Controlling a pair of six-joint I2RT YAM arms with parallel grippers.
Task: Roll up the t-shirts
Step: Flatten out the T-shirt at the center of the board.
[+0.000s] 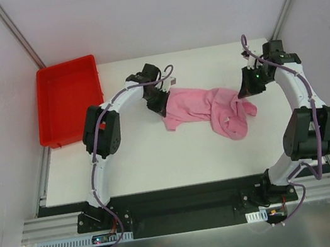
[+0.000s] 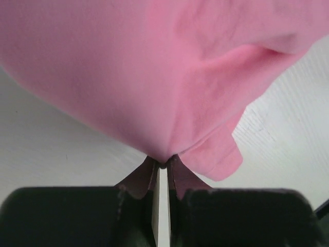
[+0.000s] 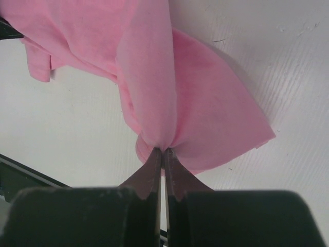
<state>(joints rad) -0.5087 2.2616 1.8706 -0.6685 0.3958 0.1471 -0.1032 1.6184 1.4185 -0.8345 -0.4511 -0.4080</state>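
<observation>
Your left gripper (image 2: 162,164) is pressed together on a fold of the pink t-shirt (image 1: 203,105), and your right gripper (image 3: 163,150) pinches its other end. The wrist views show each pinch close up. Only the top view shows the shirt bunched on the table (image 1: 158,156), its long axis running left to right.

The t-shirt (image 1: 203,105) lies on the table (image 1: 158,156), right of the tray (image 1: 69,105) at its far-left corner.

no readable text or labels
</observation>
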